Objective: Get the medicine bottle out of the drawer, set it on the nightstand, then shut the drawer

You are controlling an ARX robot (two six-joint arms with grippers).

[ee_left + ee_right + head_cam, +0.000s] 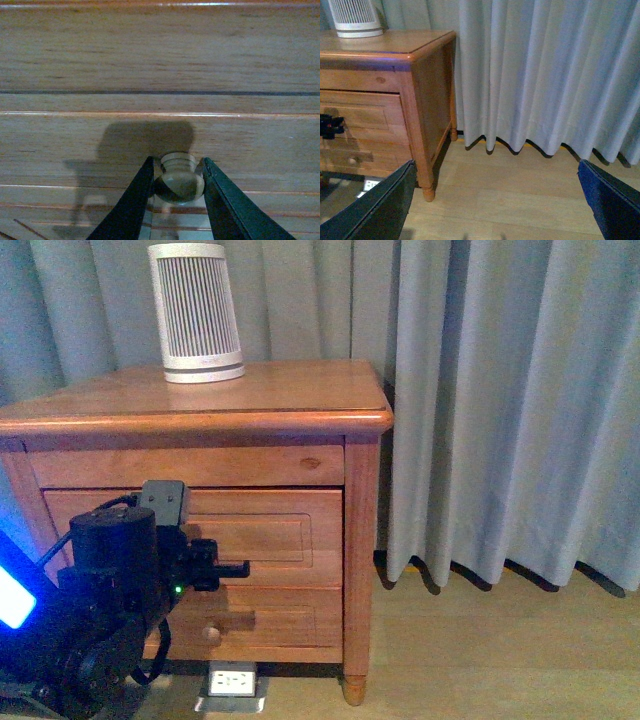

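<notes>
The left gripper [177, 162] is clenched on a round wooden knob [178, 182]. Its two dark green fingers [131, 205] press the knob from 9 and 3 o'clock in the left wrist view. The knob belongs to the upper drawer [275, 530], an orange-brown panelled front that sits flush with the cabinet frame. The black left arm [110, 565] reaches to it from 7 o'clock in the front view.

The right gripper [496, 165] is released, its dark fingers spread wide and holding nothing. It hangs over the pale wood floor [520, 200], well apart from the cabinet.

The drawer is part of an orange-brown wooden nightstand [300, 400] with a rounded-edge top. At 6 o'clock from it lies the similar lower drawer [285, 618]. A ribbed white-grey tapered appliance [195, 310] stands upright on the top, toward 11 o'clock. A grey pleated curtain [500, 390] hangs behind and fills the space at 3 o'clock from the nightstand. A metal floor socket plate [232, 685] lies at 6 o'clock, under the cabinet.

The small white medicine bottle is hidden in every view.
</notes>
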